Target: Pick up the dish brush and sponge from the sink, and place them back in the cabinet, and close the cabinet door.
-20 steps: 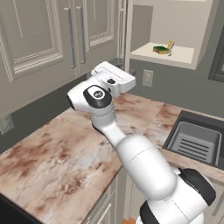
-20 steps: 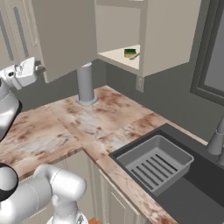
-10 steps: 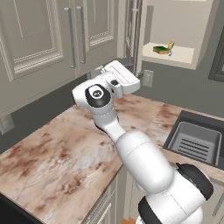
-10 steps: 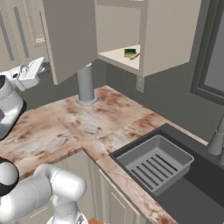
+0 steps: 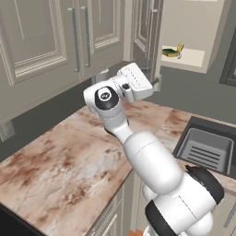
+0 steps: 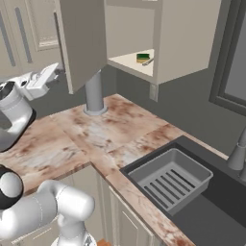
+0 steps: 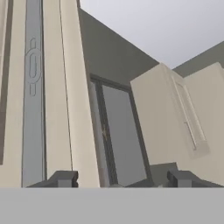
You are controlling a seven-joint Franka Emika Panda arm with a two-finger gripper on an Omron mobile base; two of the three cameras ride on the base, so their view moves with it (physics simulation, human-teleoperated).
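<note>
A: Where do the two items sit?

B: Both on the pale cream shelf of the open taupe wall cabinet (image 6: 182, 43). The flat sponge, dark green over yellow (image 6: 142, 58), lies back from the shelf's front edge, and the tiny cream-ended dish brush (image 6: 148, 61) is just beside it. The charcoal-black sink (image 6: 211, 211) holds only its light grey ribbed drainer tray (image 6: 170, 180). I'd judge closing is the one step left.

A: And the hand?

B: The two-finger gripper (image 7: 120, 178) is empty, its dark tips spread well apart. It is level with the tall taupe raised-panel cabinet door (image 6: 81, 43), which stands swung out. In the hand view the door's edge (image 7: 72, 96) runs up just above one tip.

A: How to close it well?

B: Probably push flat on the door's outer face, well away from the hinge. Follow the arc. I can't tell if the tips touch the door yet, so ease in. Keep the white arm (image 5: 143, 156) away from the closing gap.
</note>
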